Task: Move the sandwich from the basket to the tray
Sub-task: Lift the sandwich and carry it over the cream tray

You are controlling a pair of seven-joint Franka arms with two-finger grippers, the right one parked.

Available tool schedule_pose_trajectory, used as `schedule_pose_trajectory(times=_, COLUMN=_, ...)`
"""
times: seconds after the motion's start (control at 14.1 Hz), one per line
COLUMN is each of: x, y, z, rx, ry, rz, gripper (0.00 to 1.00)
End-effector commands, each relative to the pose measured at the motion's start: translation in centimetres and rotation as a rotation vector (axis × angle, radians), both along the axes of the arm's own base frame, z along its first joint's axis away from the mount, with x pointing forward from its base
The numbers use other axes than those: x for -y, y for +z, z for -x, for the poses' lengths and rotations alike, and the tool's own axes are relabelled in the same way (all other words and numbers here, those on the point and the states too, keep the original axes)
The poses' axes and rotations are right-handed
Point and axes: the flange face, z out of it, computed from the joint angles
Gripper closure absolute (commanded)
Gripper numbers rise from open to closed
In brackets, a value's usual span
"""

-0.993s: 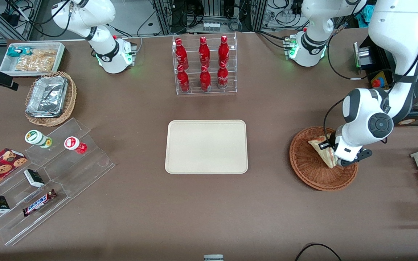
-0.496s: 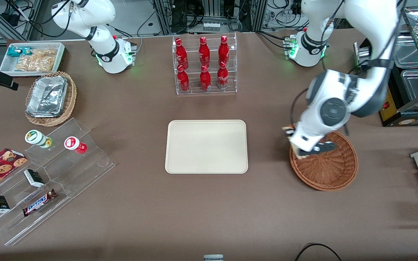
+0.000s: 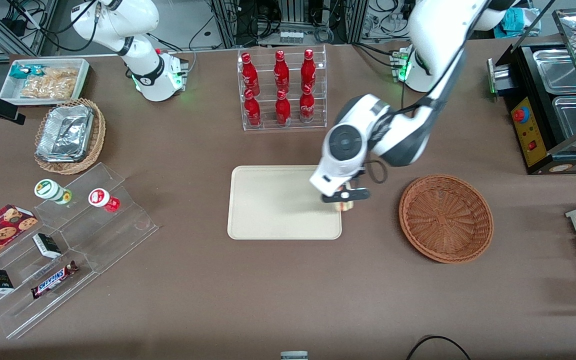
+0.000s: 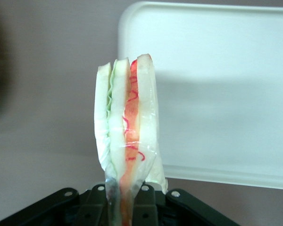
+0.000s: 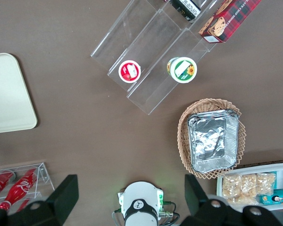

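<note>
- Over the edge of the tray that faces the basket, the gripper hangs with the sandwich clamped between its fingers.
- From the front, the white wrist housing covers most of the gripper; only a dark finger bar and a small pale scrap of the sandwich show beneath it, so the grip itself cannot be judged from there.
- Wrist camera evidence: the sandwich stands upright on its narrow end, its clear wrap pinched between the black finger pads; white bread, a green layer and a red layer are plainly visible edge-on.
- The lowest part of the wedge is lost inside the jaws and cut off at the frame border.
- Below the sandwich, the same camera shows the tray's rounded corner and low rim, with bare brown table alongside; the sandwich is above that rim line, partly over tray, partly over table.
- The sandwich does not touch the tray; it is held well above the surface.
- Basket: sits well apart from the tray toward the working arm's end of the table, woven bottom fully exposed, nothing inside.
- Tray surface as seen from the front is bare, save for the part masked by the arm.
- Bottle rack stands farther from the front camera than the tray; its red bottles are all upright.
</note>
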Motion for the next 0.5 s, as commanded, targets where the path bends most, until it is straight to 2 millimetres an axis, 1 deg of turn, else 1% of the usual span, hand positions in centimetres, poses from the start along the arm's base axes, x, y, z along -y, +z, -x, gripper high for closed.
schedule_pose_trajectory(times=0.0, x=5.7, y=-2.0, z=-0.3, rx=0.004, ry=0.039, rz=0.017, gripper=0.82)
schedule_pose_trajectory(times=0.14, x=8.9, y=-2.3, z=1.4, rx=0.022, ry=0.033, rz=0.033, gripper=0.82)
schedule_pose_trajectory(times=0.21, x=9.7, y=-2.4, z=1.9, rx=0.032, ry=0.028, rz=0.046, gripper=0.82)
schedule_pose_trajectory(times=0.28, x=10.8, y=-2.7, z=3.0, rx=0.035, ry=0.009, rz=0.052, gripper=0.81)
schedule_pose_trajectory(times=0.43, x=12.7, y=-3.8, z=4.5, rx=0.03, ry=-0.01, rz=0.05, gripper=0.8)
